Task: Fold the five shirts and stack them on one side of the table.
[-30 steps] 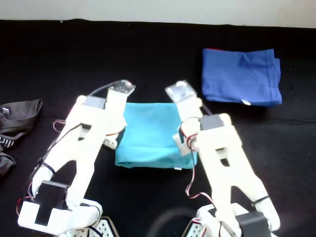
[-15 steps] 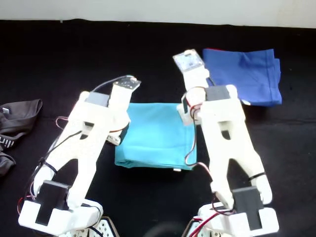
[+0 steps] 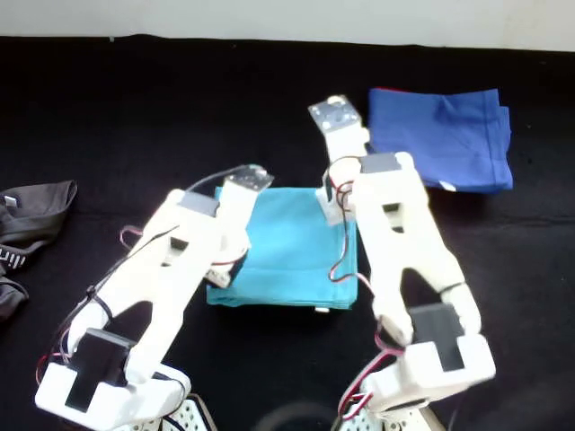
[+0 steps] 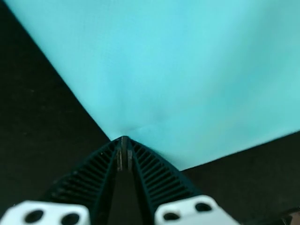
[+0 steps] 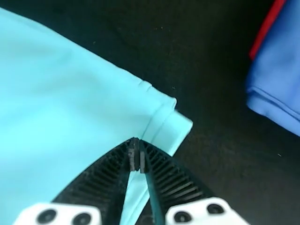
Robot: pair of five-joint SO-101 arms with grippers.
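A folded turquoise shirt (image 3: 287, 247) lies flat at the middle of the black table. My left gripper (image 4: 123, 146) is shut on the shirt's left edge, where the cloth (image 4: 178, 70) puckers at the fingertips. In the high view the left arm (image 3: 193, 251) covers that edge. My right gripper (image 5: 136, 157) is shut on the shirt's hem (image 5: 159, 117) near its far right corner, under the right arm (image 3: 373, 193). A folded blue shirt (image 3: 440, 135) lies at the back right on top of a red one (image 5: 265, 30).
A crumpled dark grey shirt (image 3: 27, 229) lies at the table's left edge. The blue stack (image 5: 276, 79) is a short way beyond the right gripper. Bare black table (image 3: 180, 108) stretches along the back left and the front right.
The right arm has swung from the shirt's right edge up to its far right corner. The left arm has shifted right and nearer, over the shirt's left edge. The shirt has barely moved.
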